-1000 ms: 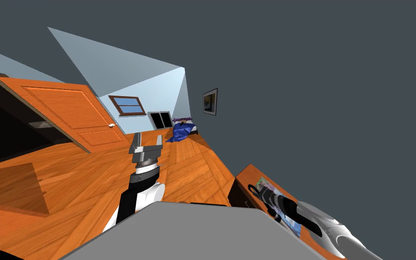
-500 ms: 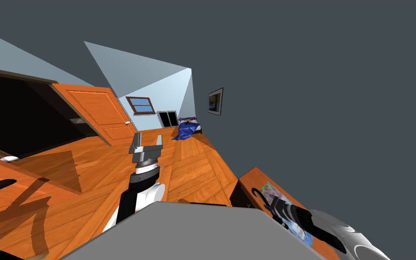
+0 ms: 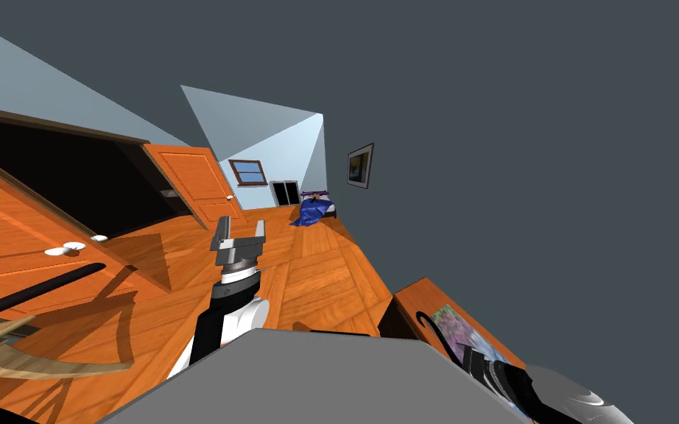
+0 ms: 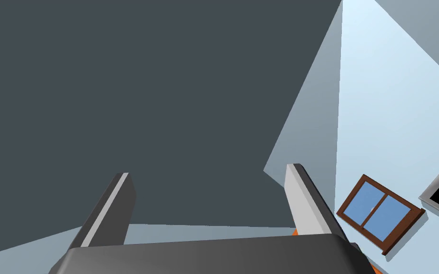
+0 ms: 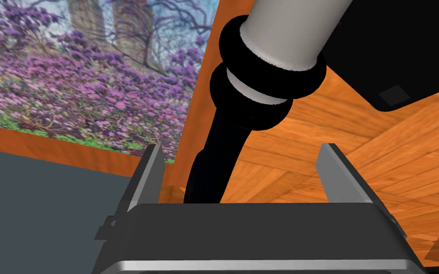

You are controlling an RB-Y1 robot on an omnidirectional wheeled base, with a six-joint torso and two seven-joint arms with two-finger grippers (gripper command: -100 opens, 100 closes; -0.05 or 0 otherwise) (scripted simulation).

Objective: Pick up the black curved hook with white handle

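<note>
Right wrist view: the right pincer (image 5: 240, 146) stands open, its fingers astride the black shaft of the hook (image 5: 223, 142) and touching neither side. The hook's long axis runs outward along the pincer's own line of reach, not across it, with the pale handle further out. It lies at the edge of the wooden bench (image 5: 309, 142), just beside a flowered print (image 5: 94, 71). In the head view the curved black end (image 3: 437, 327) shows at the print's corner, ahead of the right arm. The left pincer (image 3: 240, 228) is also open, raised over the floor and well apart from the hook, so the right arm is judged the one to close. Against the earlier frames the whole head view has swung, my own turn: the door (image 3: 198, 184) sits nearer centre and a dark rod (image 3: 36, 289) has entered. The hook keeps its place by the print.
</note>
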